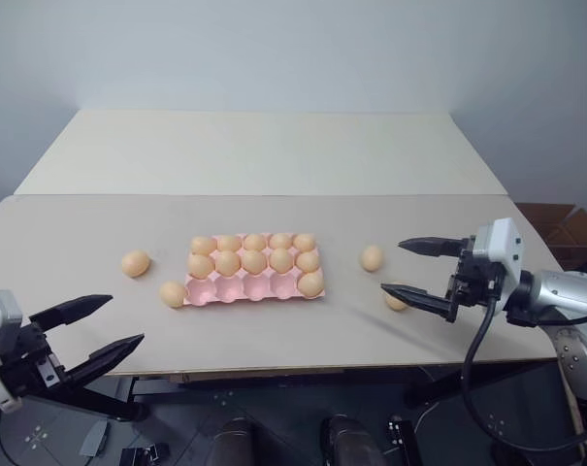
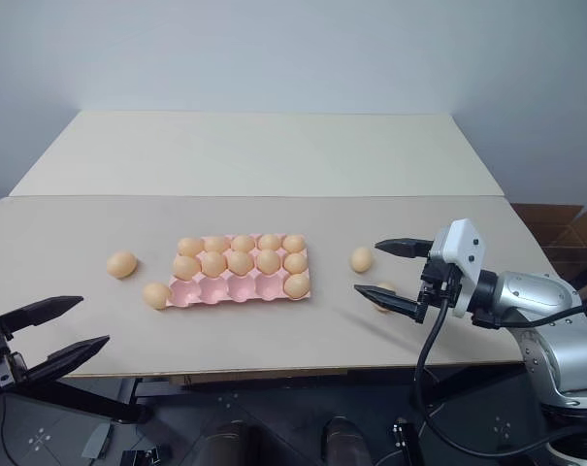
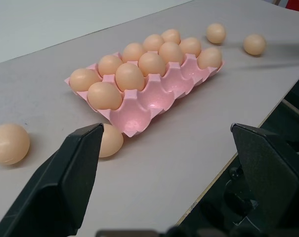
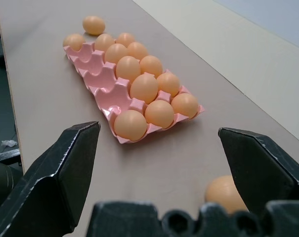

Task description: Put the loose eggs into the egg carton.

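Small smooth orange-tan egg [image 1: 397, 301] on worktop partly hidden behind right gripper's black fingers [image 1: 419, 301]; brown cardboard box [image 1: 565, 233] cut by picture edge.

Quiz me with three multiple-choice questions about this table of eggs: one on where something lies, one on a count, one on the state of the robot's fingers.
1. Where are the empty cups of the pale pink moulded egg carton?
A. far row
B. middle row
C. near row

2. How many smooth orange-tan loose eggs lie on the beige table outside the carton?
A. two
B. four
C. six

3. How does the right gripper stand?
A. shut on an egg
B. open, holding nothing
C. shut, holding nothing

Answers:
1 C: four near-row cups are bare.
2 B: two lie left and two right.
3 B: its black fingers stand apart around air.
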`<state>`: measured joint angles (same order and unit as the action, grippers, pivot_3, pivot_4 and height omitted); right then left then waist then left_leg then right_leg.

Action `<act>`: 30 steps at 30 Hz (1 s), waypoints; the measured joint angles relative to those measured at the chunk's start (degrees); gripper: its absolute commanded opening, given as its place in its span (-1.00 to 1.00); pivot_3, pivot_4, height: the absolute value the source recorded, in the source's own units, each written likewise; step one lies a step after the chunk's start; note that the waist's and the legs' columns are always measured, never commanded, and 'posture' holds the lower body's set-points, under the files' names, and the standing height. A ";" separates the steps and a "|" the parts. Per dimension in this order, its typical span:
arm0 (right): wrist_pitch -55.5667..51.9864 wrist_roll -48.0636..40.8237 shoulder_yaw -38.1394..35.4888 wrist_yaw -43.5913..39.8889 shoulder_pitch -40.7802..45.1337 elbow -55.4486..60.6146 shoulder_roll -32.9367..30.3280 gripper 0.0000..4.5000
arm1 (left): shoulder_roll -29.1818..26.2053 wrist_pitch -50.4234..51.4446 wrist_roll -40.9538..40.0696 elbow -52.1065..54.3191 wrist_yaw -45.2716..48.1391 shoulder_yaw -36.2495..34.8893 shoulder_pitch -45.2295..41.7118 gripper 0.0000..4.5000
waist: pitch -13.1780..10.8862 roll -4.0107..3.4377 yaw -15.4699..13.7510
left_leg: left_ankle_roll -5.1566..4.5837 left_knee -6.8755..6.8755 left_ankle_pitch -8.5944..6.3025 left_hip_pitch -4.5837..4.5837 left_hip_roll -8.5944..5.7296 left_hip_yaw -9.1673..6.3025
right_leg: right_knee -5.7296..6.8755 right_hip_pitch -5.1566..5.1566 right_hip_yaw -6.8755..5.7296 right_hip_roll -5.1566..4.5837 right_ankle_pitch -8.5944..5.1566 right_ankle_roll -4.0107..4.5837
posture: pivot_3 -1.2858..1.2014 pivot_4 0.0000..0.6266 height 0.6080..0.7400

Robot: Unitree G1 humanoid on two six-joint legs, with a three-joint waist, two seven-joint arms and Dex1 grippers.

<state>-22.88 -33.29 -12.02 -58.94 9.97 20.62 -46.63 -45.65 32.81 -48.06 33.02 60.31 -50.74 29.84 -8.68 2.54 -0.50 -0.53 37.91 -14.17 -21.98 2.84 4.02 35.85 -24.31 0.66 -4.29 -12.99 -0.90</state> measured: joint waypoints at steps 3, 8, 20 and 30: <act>0.02 0.17 0.00 -0.05 0.02 -0.03 0.01 1.00 | -0.01 0.53 -1.97 -0.04 -1.20 -0.44 -1.21 0.99 | 0.00 0.00 0.00 | 0.00 0.00 0.00 0.00 0.00 0.00 | 0.00 0.00 0.00 0.00 0.00 0.00 | 0.03 -0.52 1.00; 0.05 0.40 0.01 -0.01 0.17 -0.07 0.10 1.00 | -1.22 2.76 -5.63 -0.07 -2.20 -2.36 -1.59 0.99 | 0.00 0.00 0.01 | 0.00 0.00 0.00 0.01 0.00 0.00 | 0.00 0.00 0.00 0.00 0.00 0.00 | 0.03 -0.52 1.00; -0.94 3.30 0.33 2.83 0.01 -0.83 -1.36 1.00 | -2.27 2.20 -4.77 1.56 0.07 2.16 -2.91 0.99 | 0.00 -0.01 -0.13 | 0.00 0.00 0.00 -0.01 -0.02 0.01 | 0.00 0.00 0.00 -0.01 0.04 0.07 | 0.03 -0.52 1.00; -8.08 15.61 9.92 15.89 -2.07 -2.57 0.90 1.00 | -5.19 2.21 -3.94 -0.12 1.35 6.08 -8.39 0.99 | 0.00 -0.01 0.65 | 0.00 0.00 0.01 0.00 -0.03 0.03 | 0.04 -0.04 0.04 0.01 0.07 0.17 | 0.03 -0.52 1.00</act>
<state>-30.96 -17.68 -2.10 -43.05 7.91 18.05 -45.72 -50.84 35.02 -52.00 32.90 61.67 -44.66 21.45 -8.68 2.53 0.15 -0.53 37.91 -14.16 -21.98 2.82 4.04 35.89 -24.36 0.70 -4.28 -12.92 -0.73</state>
